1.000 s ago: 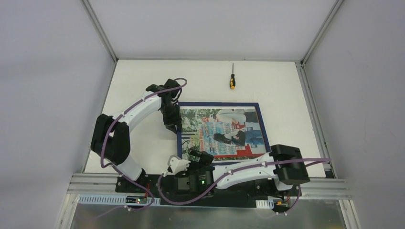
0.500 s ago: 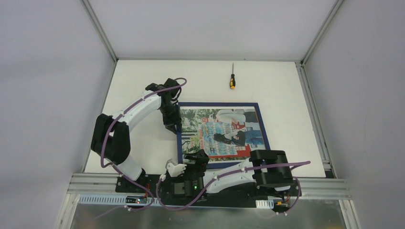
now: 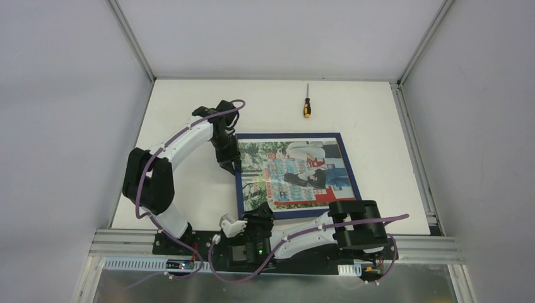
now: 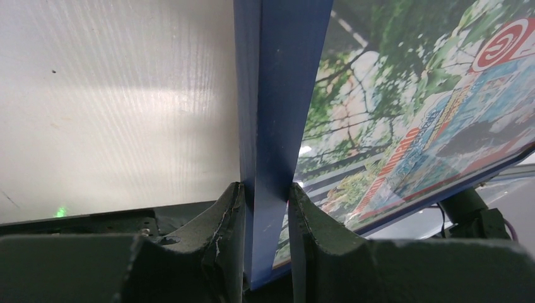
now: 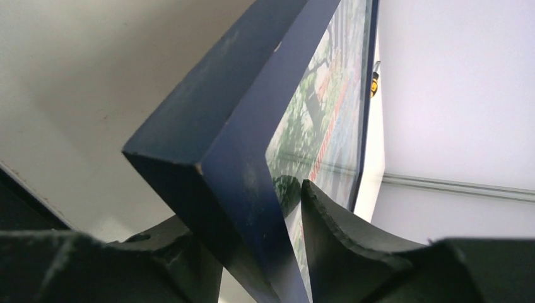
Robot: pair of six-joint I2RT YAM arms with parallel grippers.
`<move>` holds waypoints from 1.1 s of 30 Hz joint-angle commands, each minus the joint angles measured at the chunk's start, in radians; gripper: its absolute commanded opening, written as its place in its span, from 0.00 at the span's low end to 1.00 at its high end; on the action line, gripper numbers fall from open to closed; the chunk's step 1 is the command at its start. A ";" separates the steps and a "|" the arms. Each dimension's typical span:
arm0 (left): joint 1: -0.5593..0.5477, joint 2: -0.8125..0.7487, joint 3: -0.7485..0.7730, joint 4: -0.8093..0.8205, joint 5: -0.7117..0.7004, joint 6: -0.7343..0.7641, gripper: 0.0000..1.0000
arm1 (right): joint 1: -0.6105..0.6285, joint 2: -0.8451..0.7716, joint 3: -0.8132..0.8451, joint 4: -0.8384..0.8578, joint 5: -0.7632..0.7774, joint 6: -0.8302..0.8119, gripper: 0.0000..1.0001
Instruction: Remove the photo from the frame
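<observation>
Left hand [image 4: 265, 192] pinches the frame [image 3: 290, 135] by its rail; right hand [image 5: 249, 208] grips the near corner, the photo [image 3: 296, 173] seated inside just beyond both hands; best lift evenly, without twisting

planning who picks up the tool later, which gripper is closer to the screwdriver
Left. The left gripper clamps the frame's left edge, with the screwdriver beyond it on the far side; the right gripper sits at the frame's near left corner, farther from it.
</observation>
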 commanded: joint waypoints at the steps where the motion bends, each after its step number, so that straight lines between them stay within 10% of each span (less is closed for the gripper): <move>1: 0.013 0.004 0.052 -0.039 0.084 -0.051 0.00 | -0.009 -0.025 -0.020 0.057 0.069 -0.022 0.41; 8: 0.028 -0.002 0.063 -0.043 0.106 -0.068 0.00 | -0.038 -0.072 -0.036 0.090 0.051 -0.098 0.01; 22: 0.102 -0.202 0.147 -0.039 0.098 -0.087 0.80 | -0.093 -0.250 -0.034 0.014 -0.099 -0.212 0.00; 33: 0.134 -0.577 0.106 0.059 -0.150 -0.157 0.90 | -0.202 -0.429 0.141 -0.219 -0.270 -0.196 0.00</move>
